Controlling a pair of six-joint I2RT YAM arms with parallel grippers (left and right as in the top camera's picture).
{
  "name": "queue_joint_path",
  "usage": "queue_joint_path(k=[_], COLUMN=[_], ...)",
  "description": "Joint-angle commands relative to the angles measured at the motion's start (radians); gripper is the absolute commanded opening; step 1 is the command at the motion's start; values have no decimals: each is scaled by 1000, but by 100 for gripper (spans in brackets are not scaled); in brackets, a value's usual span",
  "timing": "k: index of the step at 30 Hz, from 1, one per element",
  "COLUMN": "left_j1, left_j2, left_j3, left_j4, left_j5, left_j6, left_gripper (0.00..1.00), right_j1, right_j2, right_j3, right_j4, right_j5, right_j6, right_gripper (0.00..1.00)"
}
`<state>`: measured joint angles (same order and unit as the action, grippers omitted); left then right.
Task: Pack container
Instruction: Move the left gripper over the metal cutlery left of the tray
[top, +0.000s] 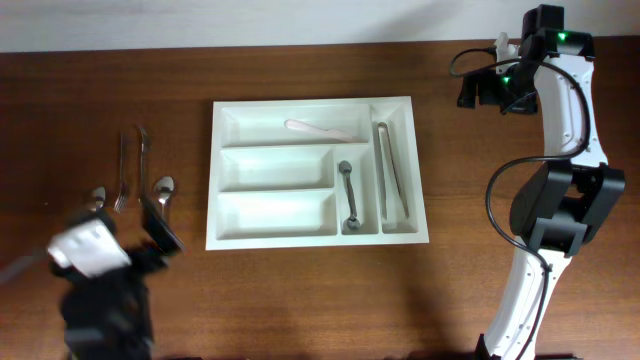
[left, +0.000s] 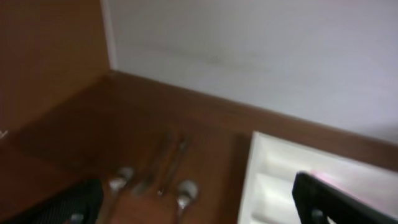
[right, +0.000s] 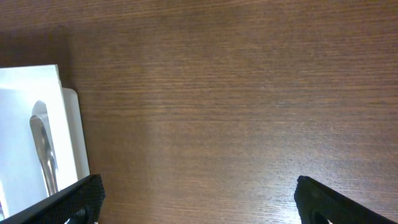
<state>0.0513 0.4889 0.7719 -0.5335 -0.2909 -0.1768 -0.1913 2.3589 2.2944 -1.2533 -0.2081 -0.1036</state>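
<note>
Dark brown wooden table (top: 300, 300) below a pale wall. The left gripper (top: 158, 222) has its jaws spread wide and empty, at the near end of loose metal spoons and forks (top: 135, 175). The large white rectangular plastic cutlery tray (top: 275, 170) lies just to its right, mid-table. The right gripper (top: 482, 90), equally wide and empty, hangs over the wood beside the tray's far right corner, near the metal tongs (top: 390, 175) in its rightmost compartment

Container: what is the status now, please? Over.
Left tool open, empty. Right tool open, empty. Container holds white utensil, spoon, tongs; two compartments bare. Loose cutlery lies left of it, nothing blocking.
</note>
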Motion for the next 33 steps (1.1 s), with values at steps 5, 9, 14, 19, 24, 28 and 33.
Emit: queue_joint_path(k=[5, 9, 14, 19, 24, 28, 33], left_j1=[25, 24, 27, 29, 59, 99, 145], left_j2=[457, 587, 720, 864, 1019, 1126, 1209], left_j3=[323, 330, 330, 330, 330, 330, 330], left_j4=[-85, -61, -132, -164, -178, -178, -156], left_j5=[-60, -65, -72, -73, -72, -69, -26], left_j6=[15, 15, 84, 224, 235, 235, 263], left_gripper=[99, 99, 99, 92, 84, 84, 84], right_j1=[-6, -6, -6, -6, -6, -6, -6], right_j2=[-52, -52, -52, -52, -52, -52, -52], right_j3=[24, 24, 24, 24, 24, 24, 24], right_j4=[0, 1, 1, 0, 1, 1, 1], right_j5=[-2, -2, -2, -2, -2, -2, -2], right_j6=[8, 8, 8, 8, 8, 8, 8], right_gripper=[99, 99, 99, 99, 99, 99, 99])
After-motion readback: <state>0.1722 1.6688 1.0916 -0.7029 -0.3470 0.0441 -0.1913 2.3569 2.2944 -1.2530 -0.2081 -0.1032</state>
